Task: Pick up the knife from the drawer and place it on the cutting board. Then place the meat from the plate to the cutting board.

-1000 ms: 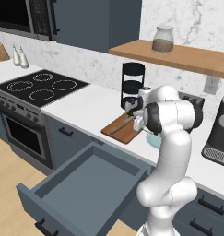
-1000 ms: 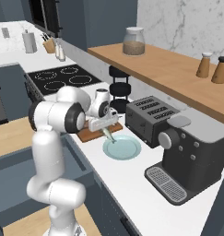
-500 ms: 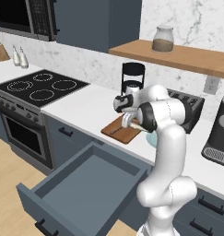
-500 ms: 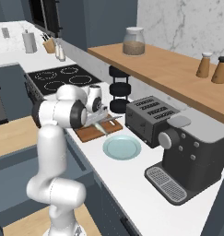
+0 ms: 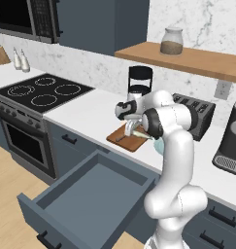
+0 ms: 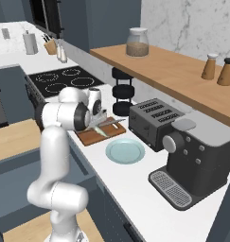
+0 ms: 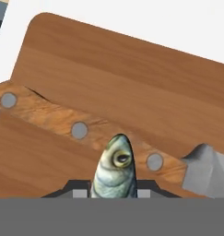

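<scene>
My gripper (image 7: 114,191) is shut on the meat (image 7: 114,169), a pale greenish fish whose head points away from the hand. It hangs just above the cutting board (image 7: 132,69), right over the brown handle of the knife (image 7: 76,129), which lies across the board with its grey blade off to the right. From the left base view, the gripper (image 5: 130,126) and meat (image 5: 140,133) sit over the board (image 5: 123,140). The plate (image 6: 125,151) lies bare on the counter beside the board (image 6: 90,137). The drawer (image 5: 37,206) stands wide open with nothing inside.
A black stacked appliance (image 5: 139,82) stands just behind the board, with a toaster (image 6: 152,118) and a coffee machine (image 6: 197,158) to the right. The stove (image 5: 42,92) is to the left. The open drawer juts out below the counter's front edge.
The arm has swung from above the plate to over the cutting board, carrying the meat with it. The knife and the drawer have stayed where they were.
</scene>
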Controlling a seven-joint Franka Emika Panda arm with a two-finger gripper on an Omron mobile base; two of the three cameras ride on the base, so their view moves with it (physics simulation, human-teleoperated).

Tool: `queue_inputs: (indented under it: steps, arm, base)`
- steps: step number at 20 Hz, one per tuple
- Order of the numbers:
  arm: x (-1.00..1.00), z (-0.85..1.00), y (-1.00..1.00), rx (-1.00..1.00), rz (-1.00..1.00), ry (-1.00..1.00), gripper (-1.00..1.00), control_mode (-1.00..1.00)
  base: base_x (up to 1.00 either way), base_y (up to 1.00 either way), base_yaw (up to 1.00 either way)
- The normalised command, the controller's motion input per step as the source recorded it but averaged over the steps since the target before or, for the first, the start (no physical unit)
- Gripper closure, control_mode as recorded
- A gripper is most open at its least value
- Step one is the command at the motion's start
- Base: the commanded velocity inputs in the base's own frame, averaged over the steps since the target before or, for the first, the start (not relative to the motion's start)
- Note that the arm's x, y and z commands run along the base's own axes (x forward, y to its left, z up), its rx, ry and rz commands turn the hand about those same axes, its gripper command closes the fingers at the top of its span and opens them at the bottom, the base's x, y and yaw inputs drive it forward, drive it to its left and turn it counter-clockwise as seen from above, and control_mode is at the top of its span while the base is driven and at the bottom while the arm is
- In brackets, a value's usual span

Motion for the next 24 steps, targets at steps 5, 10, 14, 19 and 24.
queue_inputs:
  steps: [5, 10, 14, 19, 24]
  arm:
    - [0.09, -0.14, 0.43, 0.0, 0.02, 0.0, 1.0, -1.0]
    - [0.0, -0.2, 0.01, 0.0, 0.04, 0.0, -1.0, -1.0]
    - [-0.15, 0.05, 0.0, 0.0, 0.01, 0.0, -1.0, -1.0]
    - [-0.62, 0.86, -0.03, 0.0, 0.01, -0.03, -1.0, -1.0]
    - [-0.95, 1.0, -0.01, 0.0, 0.0, -0.08, -1.0, -1.0]
  base:
    - [0.0, 0.0, 0.0]
    - [0.0, 0.0, 0.0]
    - [0.0, 0.0, 0.0]
    - [0.0, 0.0, 0.0]
    - [0.0, 0.0, 0.0]
